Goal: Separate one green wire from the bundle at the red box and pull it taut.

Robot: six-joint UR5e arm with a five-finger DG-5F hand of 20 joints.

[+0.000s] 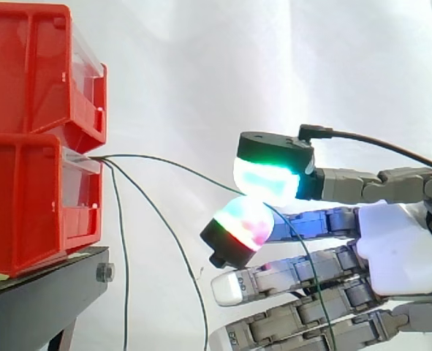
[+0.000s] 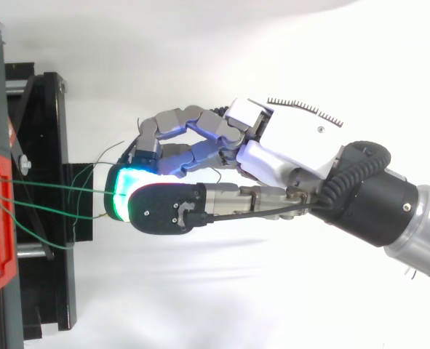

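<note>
Side view. Two red bins are stacked at the left on a black stand point(image 1: 47, 281), the upper bin point(image 1: 33, 73) on the lower bin point(image 1: 25, 205), before a white curtain point(image 1: 201, 66). Green wires leave the top front edge of the lower bin. One wire point(image 1: 201, 175) runs right in a shallow arc to the hand point(image 1: 398, 248), which enters from the right. This wire passes between the thumb pad point(image 1: 267, 179), glowing green and cyan, and a finger pad point(image 1: 241, 219) just below it. The two pads appear to pinch it. Past the pads the wire drops across the other fingers, which lie straight and low, apart from the pinch. Two loose wires point(image 1: 164, 223) hang from the same edge of the bin, one well clear of the hand, the other right beside the lower fingertips, and run out of the bottom of the view.

Top view. The hand point(image 2: 295, 145) reaches left toward the stand point(image 2: 47, 218). Its thumb lies nearest the bottom of the view, with the green glow at its tip. The wire point(image 2: 54, 187) runs nearly straight from the lower bin point(image 2: 4, 276) at the left edge to that tip. The fingers above the thumb are bent inward toward it. The loose wires cross the stand below the pinched one.
</note>
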